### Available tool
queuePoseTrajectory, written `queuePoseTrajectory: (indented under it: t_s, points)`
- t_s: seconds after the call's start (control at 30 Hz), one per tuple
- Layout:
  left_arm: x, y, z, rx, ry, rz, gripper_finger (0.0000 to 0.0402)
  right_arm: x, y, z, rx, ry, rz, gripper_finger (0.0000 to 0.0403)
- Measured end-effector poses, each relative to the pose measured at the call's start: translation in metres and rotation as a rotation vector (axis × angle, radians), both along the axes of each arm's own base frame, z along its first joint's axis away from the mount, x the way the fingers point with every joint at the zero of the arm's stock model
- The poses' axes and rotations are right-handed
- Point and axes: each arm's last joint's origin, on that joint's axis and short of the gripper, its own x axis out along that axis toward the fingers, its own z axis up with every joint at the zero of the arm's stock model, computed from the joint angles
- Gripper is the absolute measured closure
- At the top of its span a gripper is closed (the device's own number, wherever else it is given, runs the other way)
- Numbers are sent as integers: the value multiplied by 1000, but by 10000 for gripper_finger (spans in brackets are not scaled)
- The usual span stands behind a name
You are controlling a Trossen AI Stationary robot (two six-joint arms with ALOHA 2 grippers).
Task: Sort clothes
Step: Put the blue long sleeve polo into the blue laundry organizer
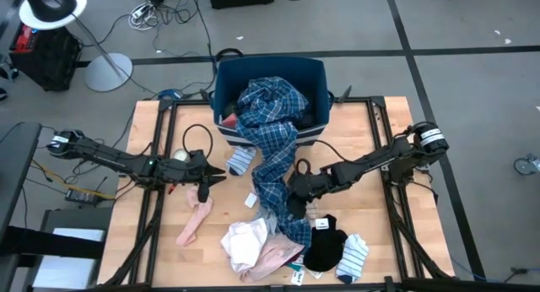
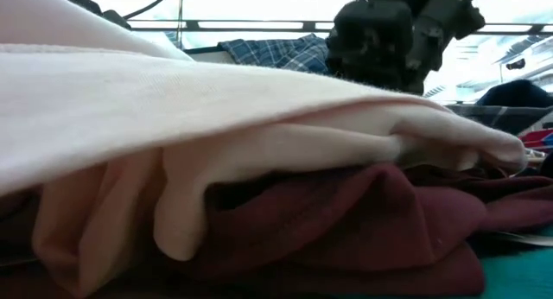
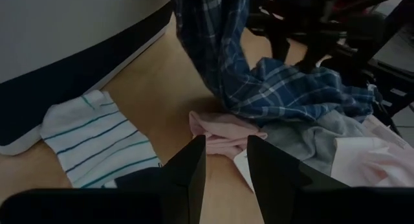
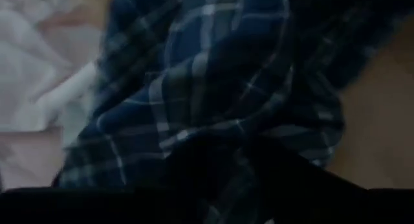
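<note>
Cream cloth (image 2: 216, 100) over maroon garment (image 2: 346, 221) fills low view. Plaid shirt (image 1: 274, 148) trails from bin (image 1: 226, 94) at table's (image 1: 396, 115) far edge down toward heap (image 1: 270, 246) at near edge. Right gripper (image 1: 293, 191) pressed on plaid; grip unclear. Left gripper (image 1: 205, 179) fingers (image 3: 194, 166) slightly parted, empty, beside pink sock (image 1: 194, 220).

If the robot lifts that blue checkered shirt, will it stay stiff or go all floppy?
Probably floppy: the blue plaid shirt already drapes limply out of the bin onto the table in loose folds. It will likely trail and stretch out, since part sits in the bin. It may drag nearby clothes, as its end lies against the heap.
</note>
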Motion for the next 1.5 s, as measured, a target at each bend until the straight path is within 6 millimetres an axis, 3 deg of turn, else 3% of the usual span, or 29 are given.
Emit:
queuePoseTrajectory:
  t_s: [0.13,0.2,0.43,0.63,0.83,1.03,1.33,1.4,1.5]
  points:
    - [0,0,0,0,-1,0,282,4,-4,3,-29,-45,30,364]
    - [0,0,0,0,0,0,282,8,-4,11,-47,-68,63,389]
    - [0,0,1,-2,-11,0,282,31,-12,81,-157,-174,160,399]
    - [1,0,3,5,-26,-4,282,48,-35,166,-319,-354,221,401]
    - [1,0,3,6,-33,-5,282,47,-74,241,-479,-532,177,401]
    - [2,0,4,14,-42,-8,282,33,-125,292,-664,-629,58,402]
    - [1,0,4,24,-38,-12,282,5,-202,316,-1027,-484,-305,403]
    - [1,0,4,37,-37,-16,282,4,-216,310,-1017,-427,-335,403]
    - [2,0,4,40,-38,-17,282,8,-233,284,-924,-277,-341,403]
